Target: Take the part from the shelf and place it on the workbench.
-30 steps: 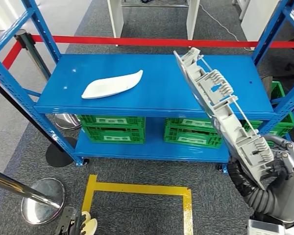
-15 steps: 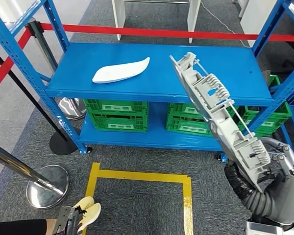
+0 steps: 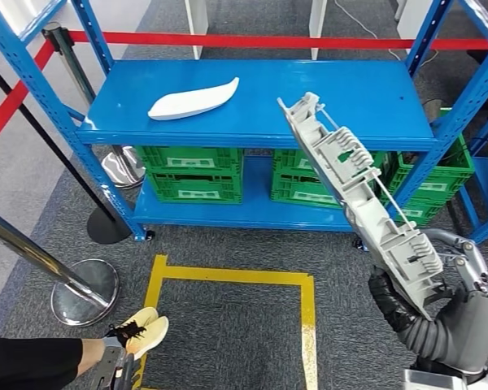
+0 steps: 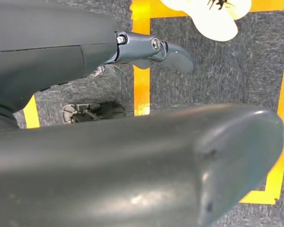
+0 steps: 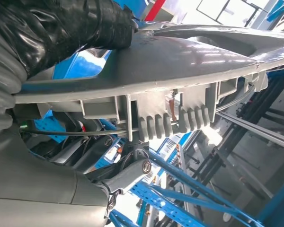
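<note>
One long grey part (image 3: 358, 203) slants up off the blue shelf (image 3: 376, 97), its lower end clasped in the robot's right hand (image 3: 456, 284), which should keep it steady while carrying it to the workbench.

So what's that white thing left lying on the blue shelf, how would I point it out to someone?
Find the blue metal shelf behind the yellow floor marking. On the left half of its top level lies a white curved part, alone and flat on the surface. It is smooth, slim and pointed at both ends, unlike the long grey ribbed part that the robot's right hand holds up.
</note>
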Controlling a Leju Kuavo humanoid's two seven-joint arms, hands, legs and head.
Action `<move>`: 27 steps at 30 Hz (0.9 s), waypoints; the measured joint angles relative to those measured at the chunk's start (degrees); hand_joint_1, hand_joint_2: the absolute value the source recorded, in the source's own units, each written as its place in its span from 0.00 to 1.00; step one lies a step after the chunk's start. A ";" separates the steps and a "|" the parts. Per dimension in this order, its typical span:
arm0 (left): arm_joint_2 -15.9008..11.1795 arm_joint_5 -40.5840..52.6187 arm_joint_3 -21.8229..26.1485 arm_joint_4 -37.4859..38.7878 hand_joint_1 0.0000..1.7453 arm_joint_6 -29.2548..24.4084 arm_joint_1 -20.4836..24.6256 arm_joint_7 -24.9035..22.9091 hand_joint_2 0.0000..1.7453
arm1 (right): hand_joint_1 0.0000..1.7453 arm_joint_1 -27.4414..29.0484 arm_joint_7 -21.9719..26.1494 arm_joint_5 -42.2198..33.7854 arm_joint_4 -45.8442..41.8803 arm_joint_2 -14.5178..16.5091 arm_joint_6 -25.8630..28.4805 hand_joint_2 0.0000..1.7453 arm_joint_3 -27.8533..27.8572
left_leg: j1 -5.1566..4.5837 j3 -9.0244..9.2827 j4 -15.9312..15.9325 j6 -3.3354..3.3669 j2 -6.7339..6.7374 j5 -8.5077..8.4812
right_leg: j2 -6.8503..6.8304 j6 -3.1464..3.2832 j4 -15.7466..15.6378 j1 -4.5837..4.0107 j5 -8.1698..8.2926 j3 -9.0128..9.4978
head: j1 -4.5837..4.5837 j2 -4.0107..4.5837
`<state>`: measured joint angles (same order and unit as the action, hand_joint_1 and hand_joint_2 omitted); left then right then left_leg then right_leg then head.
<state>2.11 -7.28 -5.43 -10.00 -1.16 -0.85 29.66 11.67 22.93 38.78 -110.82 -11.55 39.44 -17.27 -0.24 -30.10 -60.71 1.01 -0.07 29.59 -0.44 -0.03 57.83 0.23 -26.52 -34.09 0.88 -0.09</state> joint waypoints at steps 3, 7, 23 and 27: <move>-0.09 0.02 -0.03 0.01 0.00 0.00 -0.04 0.00 0.00 | 1.00 -0.03 -0.01 0.01 0.00 0.01 0.00 1.00 -0.02 | -0.68 2.39 5.33 0.72 -0.06 0.16 | -0.17 -1.18 -0.34 0.36 1.47 -0.77 | 0.04 0.00; 0.03 0.00 -0.02 0.03 0.00 -0.02 -0.05 -0.02 0.00 | 1.00 0.01 -0.07 -0.04 0.01 0.01 0.01 1.00 -0.15 | -0.19 1.27 6.81 1.74 0.22 -2.35 | 0.18 -2.41 2.78 0.49 -2.24 -2.71 | -0.26 0.00; 0.13 -0.07 0.02 0.16 0.00 -0.08 -0.04 -0.03 0.00 | 1.00 -0.74 -0.32 -0.32 0.35 0.13 -0.30 1.00 -0.42 | 0.22 -8.35 -3.82 -1.51 0.08 1.09 | 0.15 0.15 0.20 0.74 -3.01 3.45 | -0.10 0.00; 0.22 -0.07 -0.04 0.16 0.00 -0.06 0.09 -0.04 0.00 | 1.00 -0.70 -0.33 -0.31 0.46 0.19 -0.33 1.00 -0.43 | 0.50 -7.95 -13.85 -1.82 0.09 5.29 | 0.03 0.49 0.66 0.43 -0.39 -0.28 | 0.04 0.00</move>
<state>2.34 -7.34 -5.46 -9.84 -1.22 -0.76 29.62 10.96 22.60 38.47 -110.35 -11.36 39.10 -17.69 0.26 -38.05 -74.56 -0.81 0.02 34.88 -0.42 0.46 58.49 0.67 -26.91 -34.37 0.92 -0.09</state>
